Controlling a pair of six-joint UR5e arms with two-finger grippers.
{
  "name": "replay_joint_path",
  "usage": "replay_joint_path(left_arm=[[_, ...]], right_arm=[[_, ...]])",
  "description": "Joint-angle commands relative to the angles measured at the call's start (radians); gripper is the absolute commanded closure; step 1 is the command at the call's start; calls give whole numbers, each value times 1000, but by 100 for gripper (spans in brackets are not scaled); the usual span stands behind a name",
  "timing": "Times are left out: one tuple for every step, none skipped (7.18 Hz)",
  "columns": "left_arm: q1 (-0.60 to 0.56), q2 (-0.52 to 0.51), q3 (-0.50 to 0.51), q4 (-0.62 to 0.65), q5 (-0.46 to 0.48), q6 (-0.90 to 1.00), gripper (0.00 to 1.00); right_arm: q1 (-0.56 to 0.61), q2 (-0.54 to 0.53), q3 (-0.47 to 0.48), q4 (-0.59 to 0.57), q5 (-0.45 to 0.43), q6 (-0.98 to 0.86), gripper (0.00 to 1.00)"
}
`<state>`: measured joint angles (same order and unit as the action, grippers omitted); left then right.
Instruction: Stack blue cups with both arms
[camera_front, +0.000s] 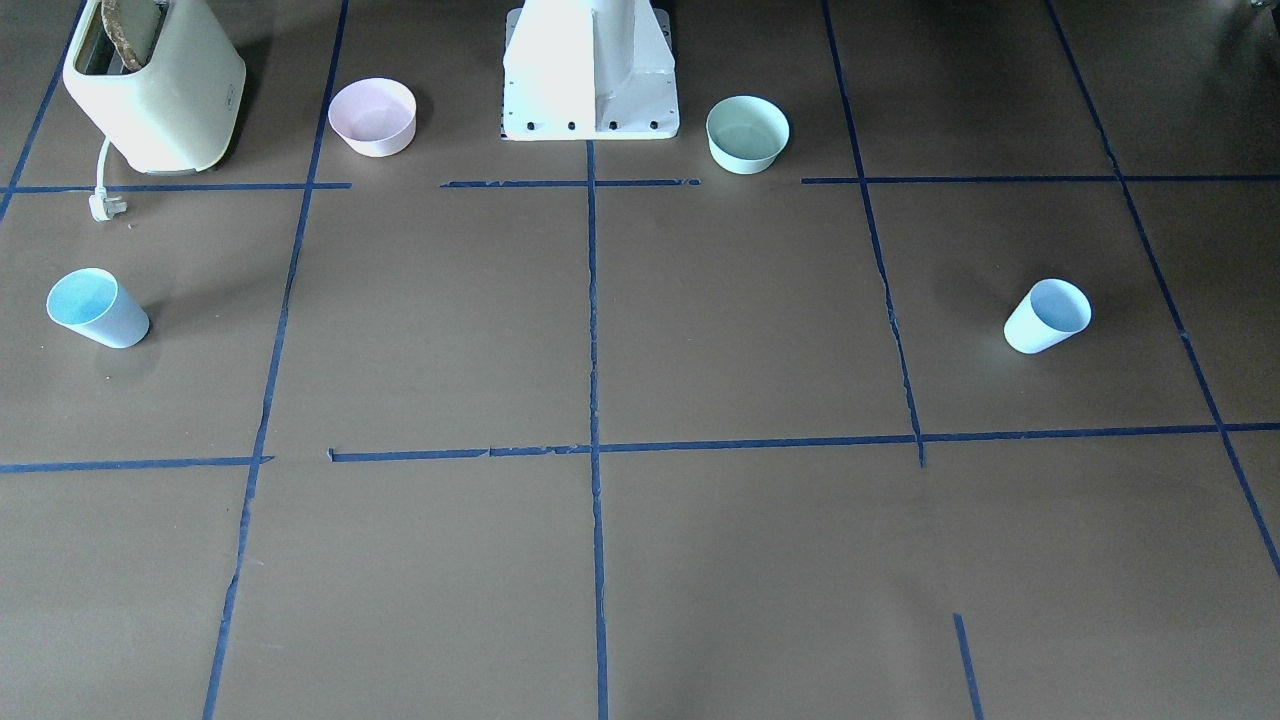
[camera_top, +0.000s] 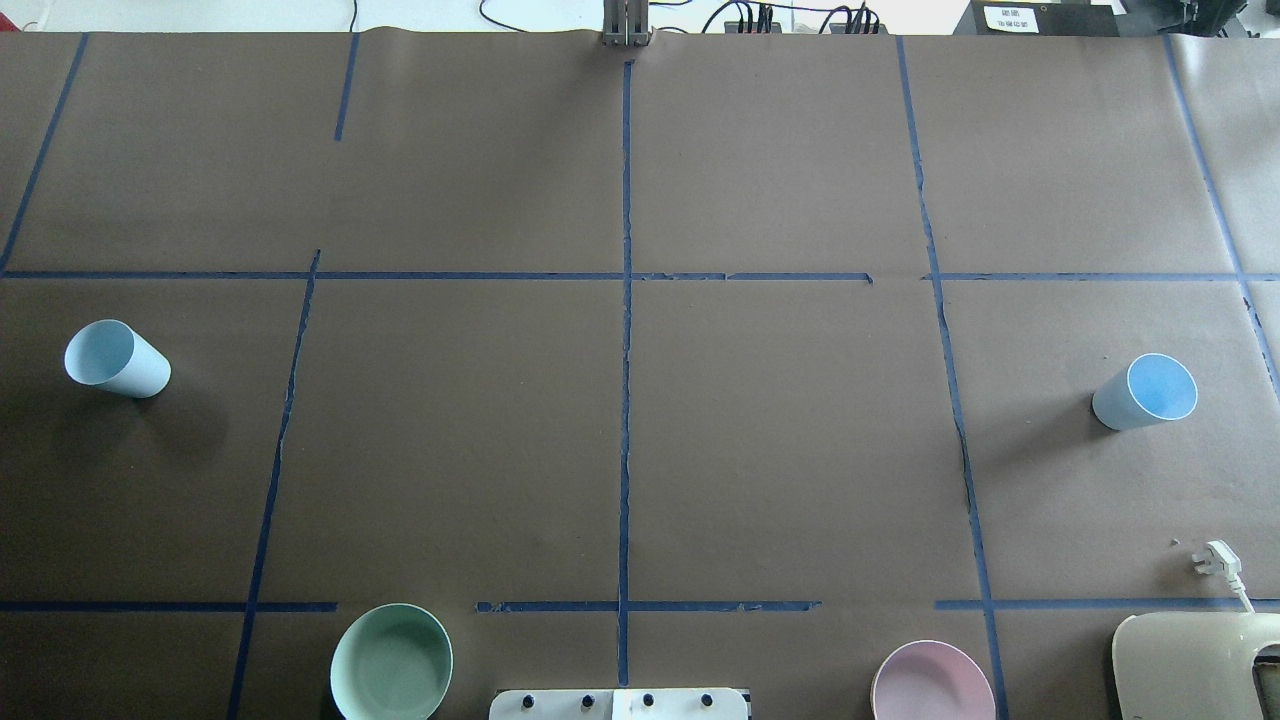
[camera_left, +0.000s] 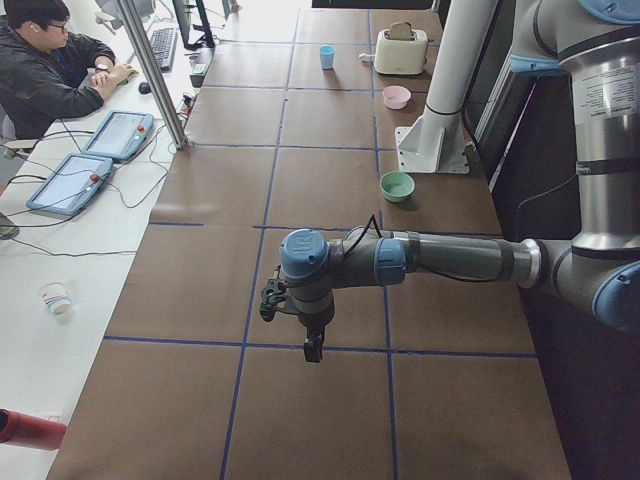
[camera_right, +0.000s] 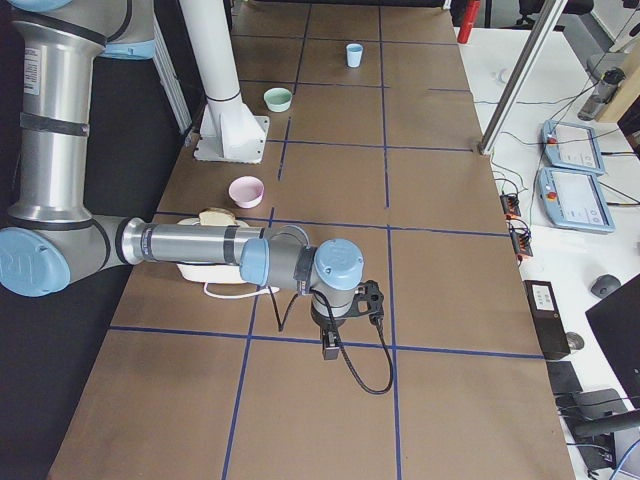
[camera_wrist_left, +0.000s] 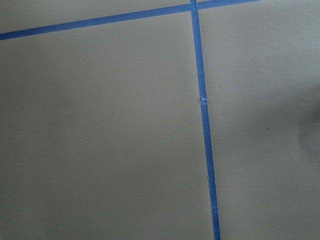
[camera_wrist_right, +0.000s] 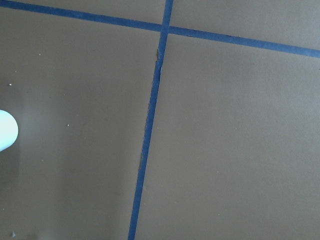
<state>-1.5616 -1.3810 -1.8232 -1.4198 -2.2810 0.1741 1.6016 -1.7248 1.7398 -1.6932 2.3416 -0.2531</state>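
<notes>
Two light-blue tumblers stand upright, mouths up, on a brown bench gridded with blue tape. In the overhead view the left cup sits at the far left edge of the frame, midway down. The right cup sits at the far right, at about the same level. They are well apart, and nothing touches either one.

Along the bottom edge of that view are a mint-green bowl left of centre and a pink bowl right of centre. A cream toaster fills the lower right corner, its white plug lying loose just above it.

In the side views, the left arm and the right arm each reach out level above the bench. The left tool and the right tool point straight down, holding nothing. I cannot tell whether their fingers are apart or together.

The task looks to be at its start, with neither cup picked up. Next, each arm likely needs to travel to the cup on its own side and grip it by the wall. One cup can then be carried over and lowered into the other.
</notes>
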Motion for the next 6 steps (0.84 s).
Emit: replay_joint_path(left_arm=[[0, -1, -14, -1, -3, 4, 0], [0, -1, -18, -1, -8, 2, 0], [0, -6, -18, -1, 0, -1, 0], [0, -32, -13, -13, -3, -4, 0], [0, -59, -2, -43, -3, -4, 0], [0, -82, -1, -89, -2, -10, 0]], right_arm=[[0, -1, 1, 1, 15, 0, 0], [0, -2, 1, 1, 15, -2, 0], [0, -1, 3, 1, 15, -2, 0], [0, -1, 3, 1, 13, -2, 0], [0, -2, 7, 1, 15, -2, 0], [0, -1, 9, 1, 15, -2, 0]])
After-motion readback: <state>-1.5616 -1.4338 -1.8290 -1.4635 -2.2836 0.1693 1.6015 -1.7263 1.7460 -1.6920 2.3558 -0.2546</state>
